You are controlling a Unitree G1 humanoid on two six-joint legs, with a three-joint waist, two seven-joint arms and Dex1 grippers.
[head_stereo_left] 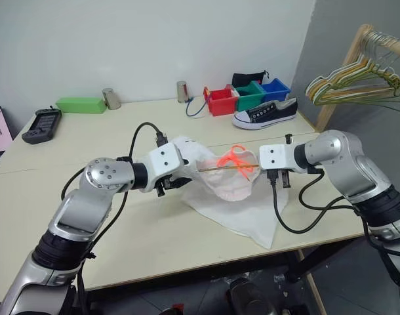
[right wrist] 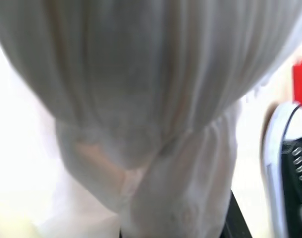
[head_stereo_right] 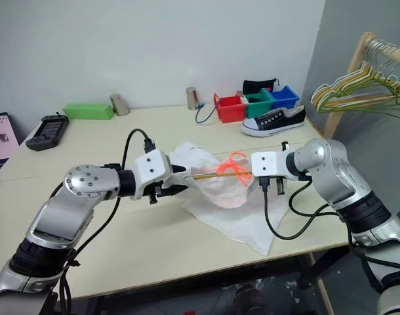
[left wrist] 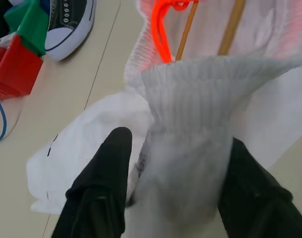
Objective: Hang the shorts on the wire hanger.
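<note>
The white shorts (head_stereo_left: 229, 197) lie bunched mid-table, with the waistband end lifted and the orange drawstring (head_stereo_left: 234, 157) on top. The thin tan wire hanger (head_stereo_left: 223, 168) runs level through the raised waistband; two of its wires (left wrist: 185, 34) show in the left wrist view. My left gripper (left wrist: 178, 139) is at the shorts' left side, open, its black fingers (left wrist: 114, 153) spread with the ribbed waistband (left wrist: 190, 99) between them. On the right side, my right gripper (head_stereo_left: 256, 168) is shut on the shorts, and gathered white fabric (right wrist: 141, 124) covers its fingers.
A black-and-white sneaker (head_stereo_left: 265, 113) and red, green and blue bins (head_stereo_left: 221, 100) sit at the table's far right. A wooden rack with a bunch of hangers (head_stereo_left: 357, 82) stands off the right side. A green box (head_stereo_left: 80, 104), two metal cups (head_stereo_left: 111, 98) and a black device (head_stereo_left: 42, 125) lie far left.
</note>
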